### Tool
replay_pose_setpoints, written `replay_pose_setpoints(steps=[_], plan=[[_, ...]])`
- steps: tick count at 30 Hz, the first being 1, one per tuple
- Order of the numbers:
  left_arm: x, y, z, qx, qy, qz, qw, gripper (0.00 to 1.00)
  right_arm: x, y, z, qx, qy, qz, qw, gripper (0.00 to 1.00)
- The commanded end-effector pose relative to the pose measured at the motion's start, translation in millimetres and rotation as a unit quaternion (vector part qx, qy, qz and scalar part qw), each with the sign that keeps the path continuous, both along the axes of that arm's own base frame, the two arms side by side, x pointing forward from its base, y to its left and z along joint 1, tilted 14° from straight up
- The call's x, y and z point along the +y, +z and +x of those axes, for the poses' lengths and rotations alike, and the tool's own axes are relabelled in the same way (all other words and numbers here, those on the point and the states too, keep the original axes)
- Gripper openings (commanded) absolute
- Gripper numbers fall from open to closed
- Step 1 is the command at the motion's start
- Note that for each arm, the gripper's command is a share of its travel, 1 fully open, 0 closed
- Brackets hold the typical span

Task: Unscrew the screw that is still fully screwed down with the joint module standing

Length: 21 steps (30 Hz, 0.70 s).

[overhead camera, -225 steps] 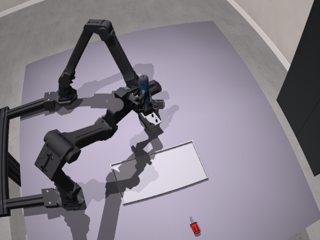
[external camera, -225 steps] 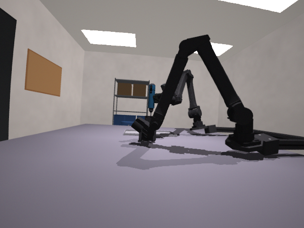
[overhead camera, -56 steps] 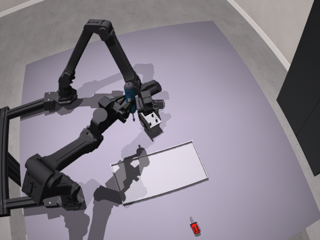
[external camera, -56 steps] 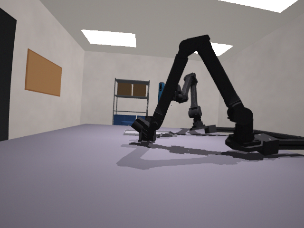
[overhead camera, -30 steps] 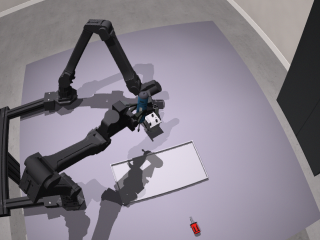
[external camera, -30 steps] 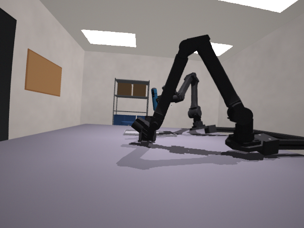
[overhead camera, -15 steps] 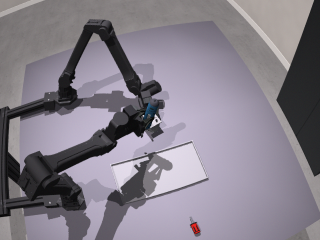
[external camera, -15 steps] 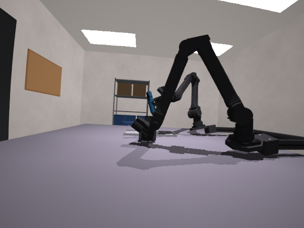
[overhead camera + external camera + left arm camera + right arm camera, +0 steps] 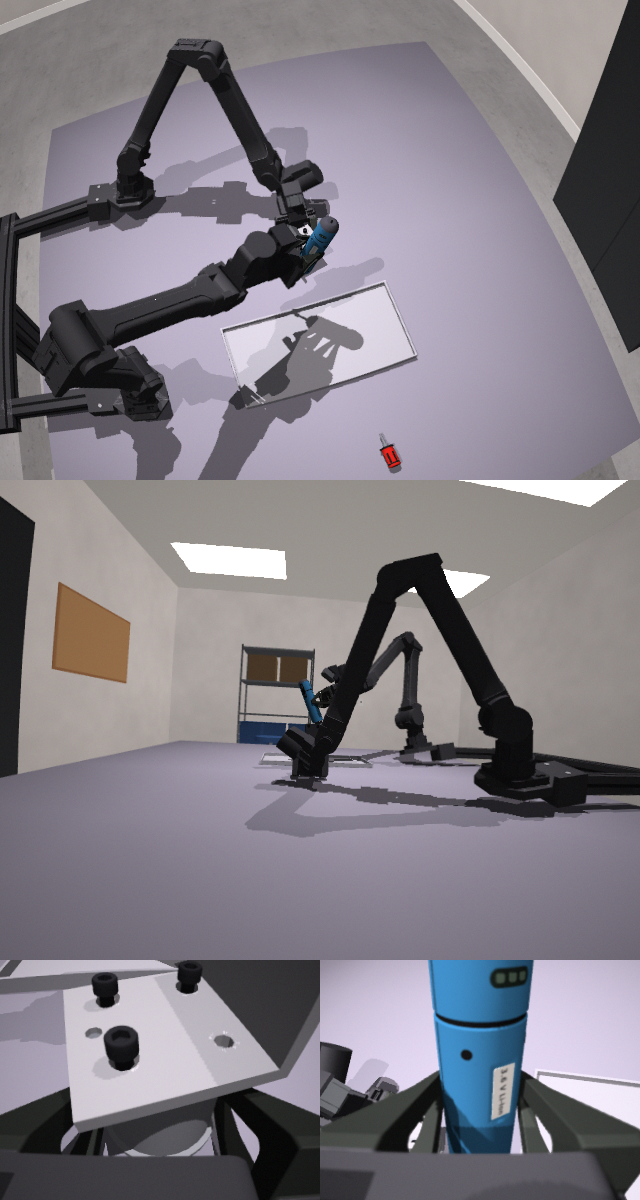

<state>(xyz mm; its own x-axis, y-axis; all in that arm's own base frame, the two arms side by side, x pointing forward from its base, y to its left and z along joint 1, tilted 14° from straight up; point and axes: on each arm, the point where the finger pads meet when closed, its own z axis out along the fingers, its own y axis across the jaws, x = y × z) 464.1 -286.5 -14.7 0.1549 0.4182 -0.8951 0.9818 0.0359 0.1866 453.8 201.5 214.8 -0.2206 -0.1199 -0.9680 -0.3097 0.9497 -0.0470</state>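
In the left wrist view a pale grey bracket (image 9: 165, 1060) sits on top of the joint module (image 9: 150, 1132). Three black socket screws stand in it: one near the front (image 9: 121, 1047), one at the back left (image 9: 105, 987) and one at the back right (image 9: 189, 975). Two holes are empty. My left gripper (image 9: 160, 1080) (image 9: 308, 769) is shut on the module's body on the table. My right gripper (image 9: 480, 1080) (image 9: 306, 249) is shut on the blue electric screwdriver (image 9: 480, 1035) (image 9: 321, 235) (image 9: 310, 701). The screwdriver is tilted beside the module, and its bit is hidden and not on any screw seen. Only a sliver of the bracket (image 9: 308, 229) shows in the top view.
A shallow white-rimmed tray (image 9: 401, 320) (image 9: 590, 1079) lies flat just in front of the module. A small red hand screwdriver (image 9: 389, 455) lies near the table's front edge. A dark cabinet (image 9: 604, 180) stands off the table at the right. Both arms meet at the module.
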Motion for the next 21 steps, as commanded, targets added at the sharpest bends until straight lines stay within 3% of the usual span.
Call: replay_pose_setpoints(steps=[1,11,16,17,21], plan=[[0.7,-1.1,13.7,-0.012,0.004,-0.003,1.000,0.59,-3.3,46.9,20.0,-0.028,-0.014,0.032,0.999,0.42],[0.7,-1.1,13.7,-0.012,0.004,-0.003,1.000,0.59,-41.6,37.0,37.9,0.020,-0.061,0.047,0.997,0.42],[0.7,-1.1,13.7,-0.012,0.004,-0.003,1.000,0.59,-28.9,40.8,34.5,0.013,-0.048,0.050,0.997,0.42],[0.7,-1.1,13.7,-0.012,0.004,-0.003,1.000,0.59,-46.3,38.1,38.7,0.022,-0.067,0.050,0.996,0.42],[0.7,-1.1,13.7,-0.012,0.004,-0.003,1.000,0.59,-62.5,35.2,43.2,0.040,-0.086,0.058,0.994,0.42]])
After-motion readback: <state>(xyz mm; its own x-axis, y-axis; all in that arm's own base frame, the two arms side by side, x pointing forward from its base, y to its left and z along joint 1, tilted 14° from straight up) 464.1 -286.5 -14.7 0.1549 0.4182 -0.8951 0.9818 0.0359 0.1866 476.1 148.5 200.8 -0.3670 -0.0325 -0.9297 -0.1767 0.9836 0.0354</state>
